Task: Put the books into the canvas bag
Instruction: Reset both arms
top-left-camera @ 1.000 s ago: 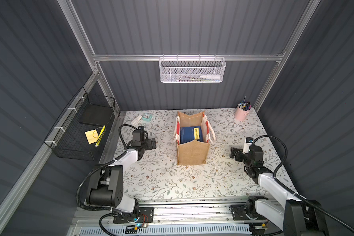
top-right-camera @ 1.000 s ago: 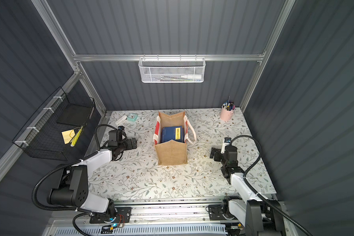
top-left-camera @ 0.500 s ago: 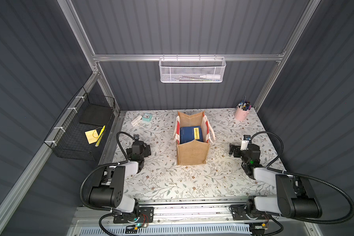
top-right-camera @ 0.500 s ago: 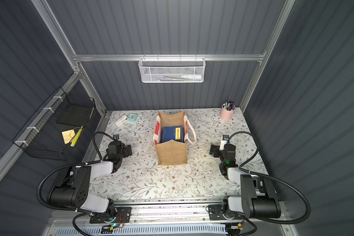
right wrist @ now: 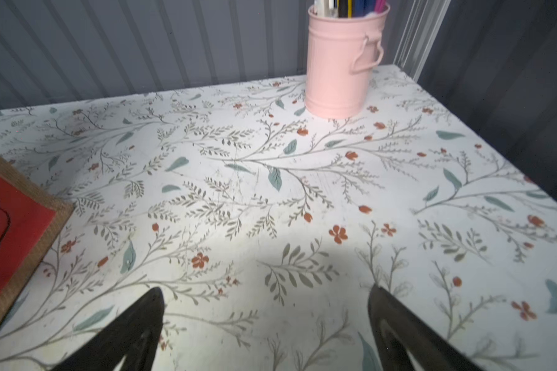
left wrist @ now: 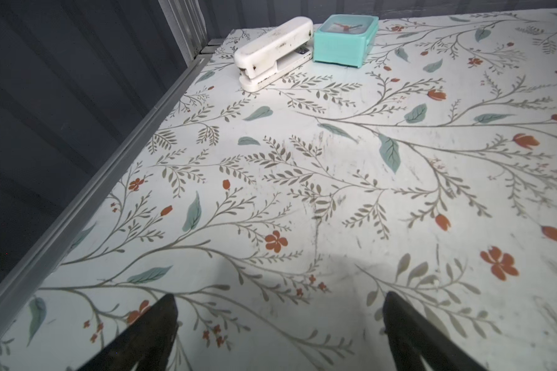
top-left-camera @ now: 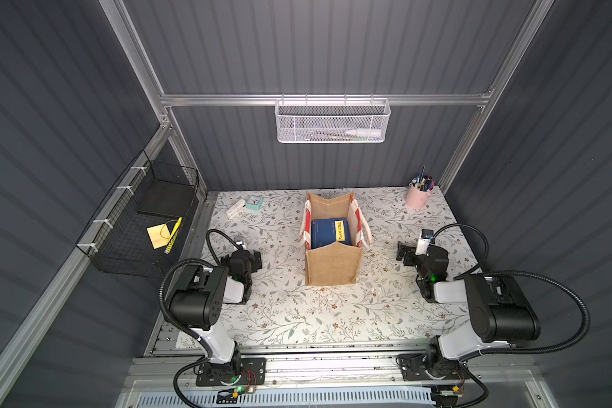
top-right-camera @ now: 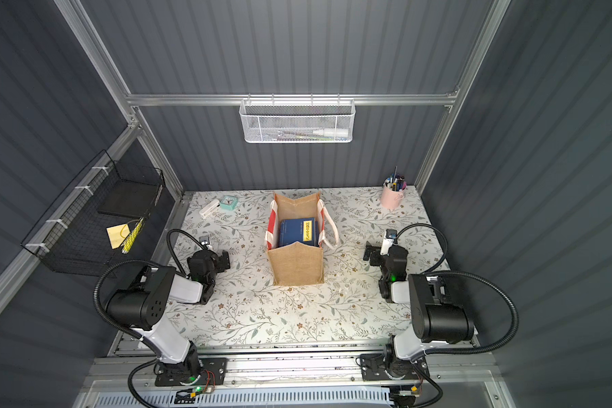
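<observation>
Well apart from canvas bag (top-left-camera: 333, 269): stapler (top-left-camera: 235, 208), clock (top-left-camera: 254, 202)

The canvas bag (top-left-camera: 333, 270) stands mid-table (top-left-camera: 297, 318) with the books (top-left-camera: 327, 231) in it. Stapler (top-left-camera: 235, 208) and clock (top-left-camera: 254, 202) lie side by side far left; pen cup (top-left-camera: 417, 197) stands far right. Left gripper (left wrist: 278, 298) is left of the bag, right gripper (right wrist: 266, 292) right of it.

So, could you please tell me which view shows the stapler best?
The left wrist view: the stapler is close and sharp, beside the clock. Both top views show it only as a small white shape; the right wrist view misses it.
</observation>
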`<state>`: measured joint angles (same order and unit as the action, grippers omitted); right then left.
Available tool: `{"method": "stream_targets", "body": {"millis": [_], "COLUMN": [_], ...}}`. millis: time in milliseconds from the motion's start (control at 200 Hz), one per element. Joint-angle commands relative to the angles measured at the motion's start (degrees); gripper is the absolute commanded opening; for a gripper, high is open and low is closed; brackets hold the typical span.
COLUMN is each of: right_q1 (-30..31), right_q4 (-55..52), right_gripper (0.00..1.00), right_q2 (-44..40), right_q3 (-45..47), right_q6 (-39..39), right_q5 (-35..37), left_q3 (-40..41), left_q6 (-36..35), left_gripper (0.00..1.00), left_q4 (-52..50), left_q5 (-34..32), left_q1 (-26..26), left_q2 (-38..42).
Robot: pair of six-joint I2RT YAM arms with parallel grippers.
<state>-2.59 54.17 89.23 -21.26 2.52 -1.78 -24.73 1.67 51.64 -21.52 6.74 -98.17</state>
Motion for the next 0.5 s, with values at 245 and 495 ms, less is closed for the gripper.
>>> {"method": "stream_targets", "body": {"millis": [245, 495], "right_q1": [0.05, 0.04], "right_q4": [-0.75, -0.65], "right_gripper": [0.99, 0.99], "right_q2": [-0.69, -0.64], "right_q3": [-0.28, -0.25], "right_q6": [-0.42, -0.50], "right_q5": [-0.23, -0.34], "left_q3": [-1.92, -1.98], "left_q6": [-1.10, -1.08], "left_gripper": [1.00, 0.99], "left_q4": [0.42, 0.31], "left_q5": [1.67, 1.68], "left_q1": [-0.77, -0.77], "left_q2": [0.22, 0.17]}}
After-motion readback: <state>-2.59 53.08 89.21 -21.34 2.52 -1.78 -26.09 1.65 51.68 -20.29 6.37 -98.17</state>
